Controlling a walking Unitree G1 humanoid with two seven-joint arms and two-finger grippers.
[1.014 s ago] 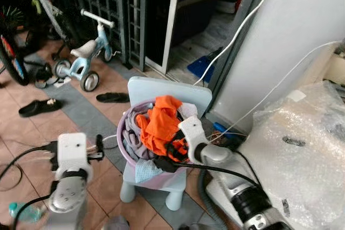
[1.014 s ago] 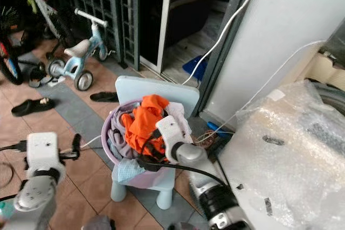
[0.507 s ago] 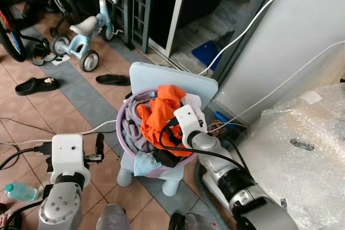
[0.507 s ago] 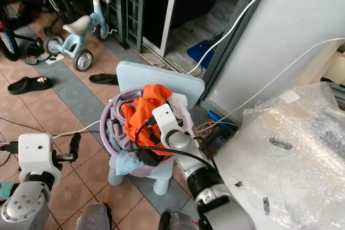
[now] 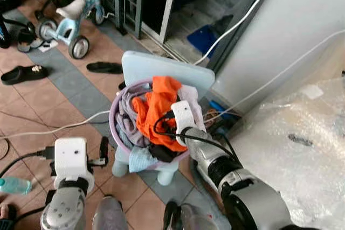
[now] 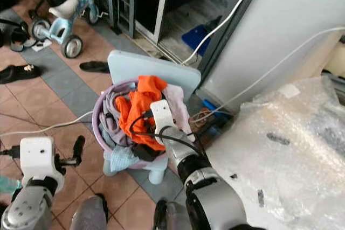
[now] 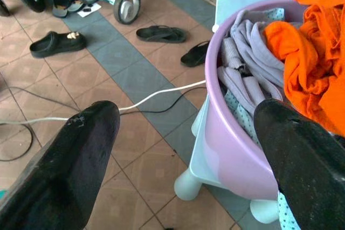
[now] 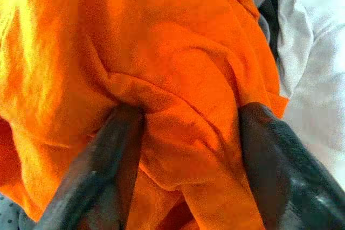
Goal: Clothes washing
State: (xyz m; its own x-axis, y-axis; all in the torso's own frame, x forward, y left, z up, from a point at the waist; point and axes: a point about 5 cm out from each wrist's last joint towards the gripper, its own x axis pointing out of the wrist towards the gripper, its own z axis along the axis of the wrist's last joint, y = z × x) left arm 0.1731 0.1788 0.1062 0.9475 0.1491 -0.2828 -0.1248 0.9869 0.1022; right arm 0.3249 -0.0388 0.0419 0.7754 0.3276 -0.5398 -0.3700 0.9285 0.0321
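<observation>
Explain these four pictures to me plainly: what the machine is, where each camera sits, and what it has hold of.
This is a humanoid robot doing laundry. The two wide pictures come from cameras in its head, looking down. They show a purple basin of clothes on a small pale-blue chair. The other two pictures come from cameras on its wrists. The right hand is pushed into an orange garment, fingers apart with a fold of cloth between them, not yet pinched. The left hand hangs open beside the basin, above the tiled floor. A bubble-wrapped appliance stands on the robot's right.
</observation>
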